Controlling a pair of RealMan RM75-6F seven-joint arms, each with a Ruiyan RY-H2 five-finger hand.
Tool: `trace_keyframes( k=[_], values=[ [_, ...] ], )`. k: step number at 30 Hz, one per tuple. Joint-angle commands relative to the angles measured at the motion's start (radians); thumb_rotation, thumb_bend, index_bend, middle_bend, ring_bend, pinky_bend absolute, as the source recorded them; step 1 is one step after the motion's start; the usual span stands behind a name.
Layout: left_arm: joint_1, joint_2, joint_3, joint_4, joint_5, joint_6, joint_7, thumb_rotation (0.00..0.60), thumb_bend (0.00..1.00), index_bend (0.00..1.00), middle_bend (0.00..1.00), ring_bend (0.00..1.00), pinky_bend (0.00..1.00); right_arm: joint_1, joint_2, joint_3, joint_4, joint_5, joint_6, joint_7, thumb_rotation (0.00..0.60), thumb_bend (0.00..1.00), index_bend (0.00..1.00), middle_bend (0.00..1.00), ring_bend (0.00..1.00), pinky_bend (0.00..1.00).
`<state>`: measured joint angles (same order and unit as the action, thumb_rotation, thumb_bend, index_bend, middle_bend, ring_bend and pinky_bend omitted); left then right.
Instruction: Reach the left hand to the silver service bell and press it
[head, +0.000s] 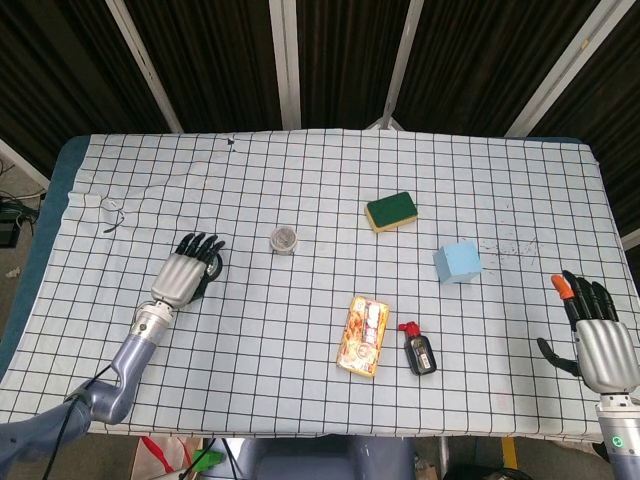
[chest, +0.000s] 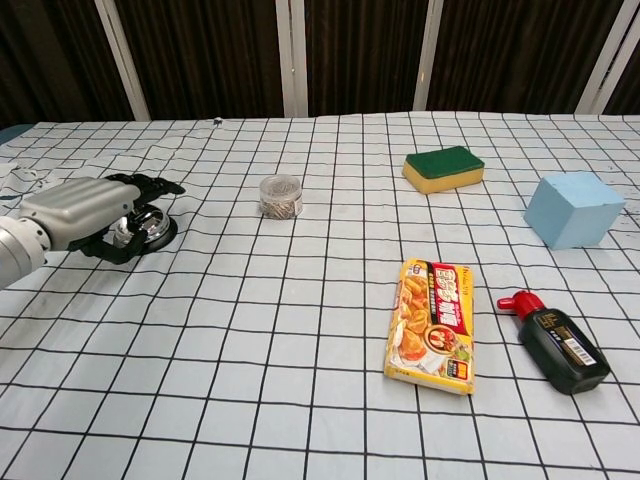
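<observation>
The silver service bell on its black base stands at the left of the checked cloth, mostly covered by my left hand. That hand lies palm-down over the bell, fingers stretched out flat across it; only a dark sliver of the bell shows past the fingers in the head view. Whether the palm touches the button is hidden. My right hand hovers over the table's right front area, fingers apart, holding nothing, and the chest view does not show it.
A small clear jar stands just right of the bell. Further right are a green-and-yellow sponge, a light blue cube, a yellow food packet and a black bottle with a red cap.
</observation>
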<state>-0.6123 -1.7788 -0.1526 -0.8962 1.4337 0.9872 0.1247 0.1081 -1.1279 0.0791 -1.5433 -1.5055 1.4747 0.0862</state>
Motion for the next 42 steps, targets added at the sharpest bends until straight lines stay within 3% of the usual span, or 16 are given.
trace_keyframes(
  k=[1, 11, 15, 18, 22, 26, 29, 34, 42],
  values=[
    [-0.010, -0.025, 0.013, 0.034, -0.006, -0.014, -0.004, 0.600, 0.84, 0.05, 0.04, 0.00, 0.01, -0.001, 0.001, 0.000, 0.000, -0.001, 0.002, 0.002, 0.600, 0.30, 0.08, 0.00, 0.02, 0.00],
    [-0.018, -0.044, 0.044, 0.078, -0.004, -0.026, 0.008, 0.600, 0.84, 0.05, 0.03, 0.00, 0.01, -0.002, 0.003, -0.001, -0.003, -0.012, 0.009, 0.006, 0.600, 0.30, 0.08, 0.00, 0.02, 0.00],
    [-0.010, 0.008, 0.016, -0.017, 0.015, 0.084, 0.023, 0.600, 0.84, 0.05, 0.03, 0.00, 0.01, -0.003, 0.002, 0.000, -0.002, -0.014, 0.014, 0.006, 0.600, 0.31, 0.08, 0.00, 0.02, 0.00],
    [0.021, 0.103, -0.021, -0.195, 0.028, 0.216, 0.068, 0.600, 0.84, 0.05, 0.04, 0.00, 0.01, -0.003, 0.000, 0.000, 0.000, -0.016, 0.015, 0.007, 0.600, 0.31, 0.08, 0.00, 0.02, 0.00],
    [0.095, 0.278, -0.036, -0.507, -0.002, 0.306, 0.222, 0.600, 0.84, 0.04, 0.04, 0.00, 0.01, -0.002, 0.000, -0.002, -0.002, -0.021, 0.016, 0.007, 0.600, 0.30, 0.08, 0.00, 0.02, 0.00],
    [0.206, 0.469, -0.005, -0.829, -0.070, 0.386, 0.403, 0.600, 0.84, 0.04, 0.04, 0.00, 0.01, -0.003, 0.000, -0.003, -0.005, -0.025, 0.020, 0.006, 0.600, 0.30, 0.08, 0.00, 0.02, 0.00],
    [0.277, 0.545, 0.039, -0.939, -0.086, 0.443, 0.450, 0.600, 0.84, 0.04, 0.04, 0.00, 0.01, -0.004, 0.002, -0.004, -0.008, -0.025, 0.020, 0.005, 0.600, 0.31, 0.08, 0.00, 0.02, 0.00],
    [0.397, 0.599, 0.139, -0.944, -0.009, 0.551, 0.371, 0.600, 0.84, 0.04, 0.04, 0.00, 0.01, -0.003, 0.001, -0.006, -0.011, -0.030, 0.020, -0.004, 0.600, 0.30, 0.08, 0.00, 0.02, 0.00],
    [0.499, 0.600, 0.191, -0.856, 0.019, 0.623, 0.204, 0.600, 0.84, 0.04, 0.04, 0.00, 0.01, 0.002, -0.004, -0.011, -0.017, -0.034, 0.009, -0.024, 0.600, 0.30, 0.08, 0.00, 0.02, 0.00]
  ],
)
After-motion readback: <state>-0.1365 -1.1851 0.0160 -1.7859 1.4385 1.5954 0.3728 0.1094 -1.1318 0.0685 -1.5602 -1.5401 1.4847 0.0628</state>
